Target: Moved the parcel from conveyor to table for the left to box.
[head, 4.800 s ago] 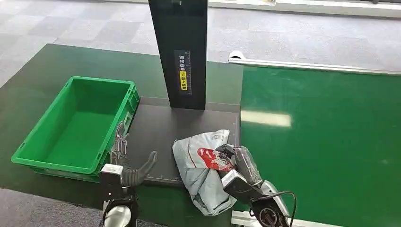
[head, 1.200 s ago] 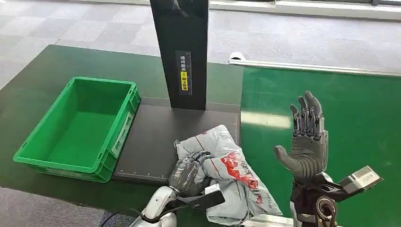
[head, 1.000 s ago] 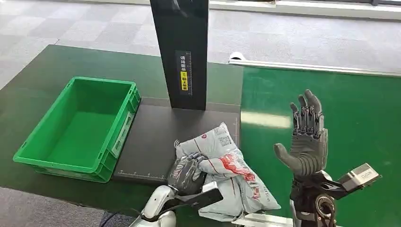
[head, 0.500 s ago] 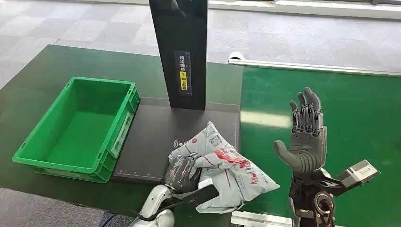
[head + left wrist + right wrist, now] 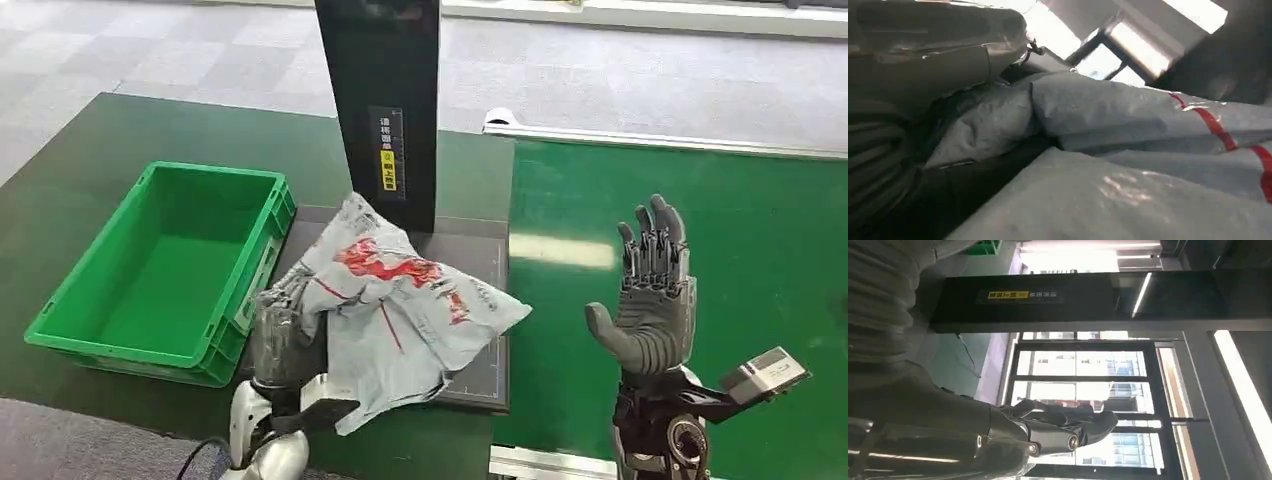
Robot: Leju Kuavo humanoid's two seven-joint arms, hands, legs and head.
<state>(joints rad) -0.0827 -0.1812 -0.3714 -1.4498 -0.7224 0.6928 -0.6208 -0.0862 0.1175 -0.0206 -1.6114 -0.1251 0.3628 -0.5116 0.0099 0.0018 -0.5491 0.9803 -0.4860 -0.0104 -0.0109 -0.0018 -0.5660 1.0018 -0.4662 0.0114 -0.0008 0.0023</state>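
The parcel (image 5: 400,300) is a crumpled grey plastic mailer with red print, lifted above the black mat (image 5: 470,260). My left hand (image 5: 280,335) grips its left end, close to the green crate (image 5: 160,270). In the left wrist view the grey mailer (image 5: 1128,130) with its red stripe lies right against the hand (image 5: 908,100). My right hand (image 5: 652,290) stands upright over the green conveyor belt (image 5: 700,240), fingers straight and apart, holding nothing. The right wrist view shows that hand (image 5: 1048,432) with extended fingers against windows.
A tall black scanner post (image 5: 385,110) with a yellow label rises at the back of the mat. The crate is empty and sits on the dark green table (image 5: 90,150). A metal conveyor rail (image 5: 660,140) runs along the belt's far edge.
My left hand has taken hold of the parcel and carried it up and left across the mat toward the crate. My right hand let go earlier and stays raised over the belt.
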